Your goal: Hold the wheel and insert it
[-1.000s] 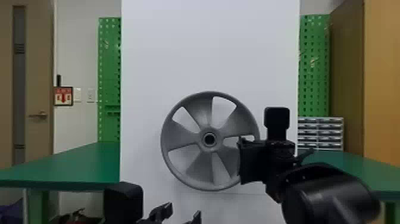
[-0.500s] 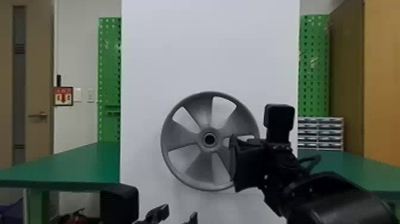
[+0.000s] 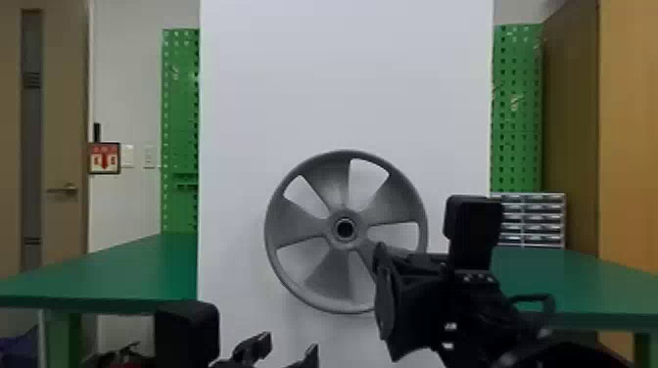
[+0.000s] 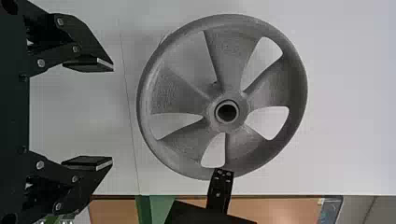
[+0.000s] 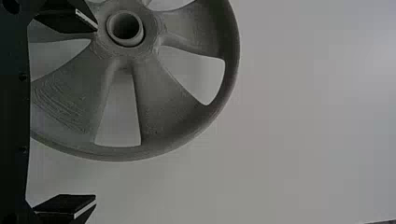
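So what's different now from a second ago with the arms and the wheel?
In the head view, the right gripper has moved left and down, in front of the wheel's lower right part. The left gripper has shifted slightly left. Nothing was visibly taken hold of or let go. The wheel stayed in place before the white panel.

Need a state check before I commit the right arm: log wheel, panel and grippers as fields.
wheel: grey, upright, at the white panel
hub opening: facing the robot
left gripper: partly open, empty
right gripper: open, in front of the wheel's lower right in the head view
wheel held: by neither gripper
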Robot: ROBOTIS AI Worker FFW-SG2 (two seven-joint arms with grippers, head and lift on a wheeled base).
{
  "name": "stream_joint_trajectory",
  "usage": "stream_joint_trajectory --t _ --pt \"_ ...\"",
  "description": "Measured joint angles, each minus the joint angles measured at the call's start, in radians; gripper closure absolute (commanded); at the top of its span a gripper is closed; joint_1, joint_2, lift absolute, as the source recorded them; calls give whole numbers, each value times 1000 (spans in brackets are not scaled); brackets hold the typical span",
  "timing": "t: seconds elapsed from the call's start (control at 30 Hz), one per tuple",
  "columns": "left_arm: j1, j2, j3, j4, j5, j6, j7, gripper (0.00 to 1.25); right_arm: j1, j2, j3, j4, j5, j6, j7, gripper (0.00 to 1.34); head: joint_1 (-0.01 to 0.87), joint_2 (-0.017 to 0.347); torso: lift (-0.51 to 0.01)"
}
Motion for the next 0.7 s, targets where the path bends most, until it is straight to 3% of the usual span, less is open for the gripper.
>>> stream_joint_trajectory --t 0.2,0.7 --pt "-3 0 0 0 0 0 0 532 73 0 -23 -52 30 -8 50 -2 5 110 -479" --pt "-6 -2 0 0 -2 0 0 532 267 -8 -89 -116 67 -61 90 -2 5 110 -479"
